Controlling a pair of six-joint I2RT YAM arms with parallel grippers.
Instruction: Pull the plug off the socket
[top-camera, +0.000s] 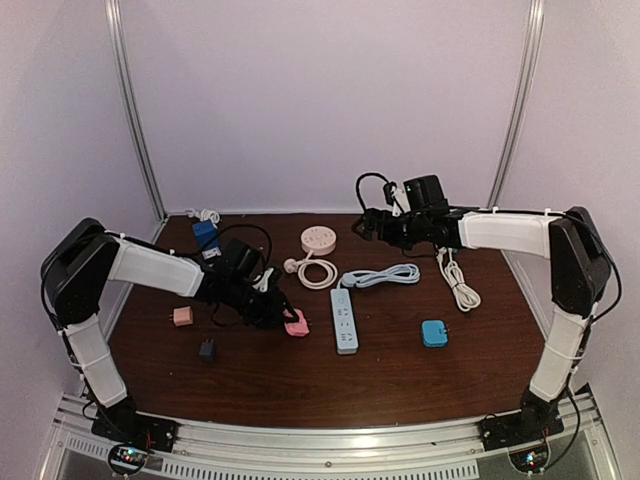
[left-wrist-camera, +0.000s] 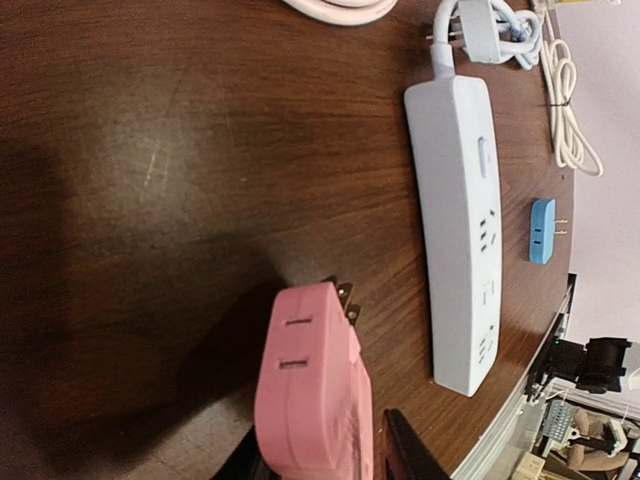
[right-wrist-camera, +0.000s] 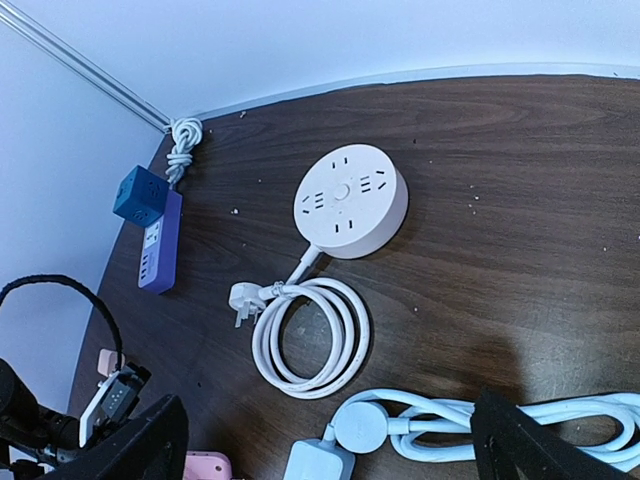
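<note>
L jaws are opening around the pink plug (left-wrist-camera: 310, 390), w/ a dark finger (left-wrist-camera: 405, 455) on each side of its rear end. The jaws are at the back, so the two prongs (left-wrist-camera: 347, 298) at the front are exposed. Those prongs are bare and in no socket. The plug is on the table just beside the pale power strip (left-wrist-camera: 460, 230), apart from it. The pull looks done to me; letting go of the plug is prob. what's left.

R jaws are spread wide w/ nothing between them, held high over the back of the table (clear of the L arm (top-camera: 150, 268), I'd guess). They look down on the round socket (right-wrist-camera: 350, 200) and its coiled cord (right-wrist-camera: 310, 340).

Counts:
- **Socket units:** 3. The pale strip, the round one, and a purple strip (right-wrist-camera: 158, 255) w/ a blue cube (right-wrist-camera: 138, 195) at its far end.
- **Small plug blocks:** 4. The pink one, a peach block (top-camera: 183, 316), a dark block (top-camera: 207, 350) and a blue block (top-camera: 434, 333).
- **Cord bundles:** 4. The round socket's coil, a pale blue bundle (top-camera: 385, 275) by the strip's head, a white bundle (top-camera: 458, 280) on the R side, and a small white knot (right-wrist-camera: 180, 140) by the purple strip.
</note>
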